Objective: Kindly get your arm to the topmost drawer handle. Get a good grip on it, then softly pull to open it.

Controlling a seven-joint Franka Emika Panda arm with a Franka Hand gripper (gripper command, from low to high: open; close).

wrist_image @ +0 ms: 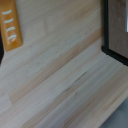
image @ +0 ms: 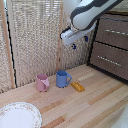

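- The arm (image: 92, 12) enters the exterior view from 1 o'clock, its glossy white body slanting down toward the middle of the frame.
- The gripper (image: 79, 43) hangs below the flat white base, in the air in front of the reed screen (image: 35, 35) and well above the wooden table (image: 85, 102). Its two small blue-tipped fingers (image: 74, 46) stand a little apart with nothing between them — they grasp nothing.
- The dark brown drawer unit (image: 111, 45) sits at 3 o'clock in the exterior view. The drawer handle (image: 115, 32) of the upper visible front is a thin silvery bar, lying at about 3 o'clock from the gripper, apart from it with no contact.
- A second, similar bar (image: 107, 60) crosses the lower drawer front, at about 4 o'clock from the gripper.
- On the table a pink mug (image: 42, 82) and a blue mug (image: 62, 79) stand near each other at about 7 o'clock from the gripper; an orange packet (image: 77, 86) lies flat just beside the blue mug.
- A white patterned plate (image: 19, 116) rests at the 8 o'clock corner of the frame.
- The wrist view looks down on table planks — the orange packet (wrist_image: 10, 26) sits at one edge, a dark-framed corner of the drawer unit (wrist_image: 117, 27) at the other. The fingers are not visible there.
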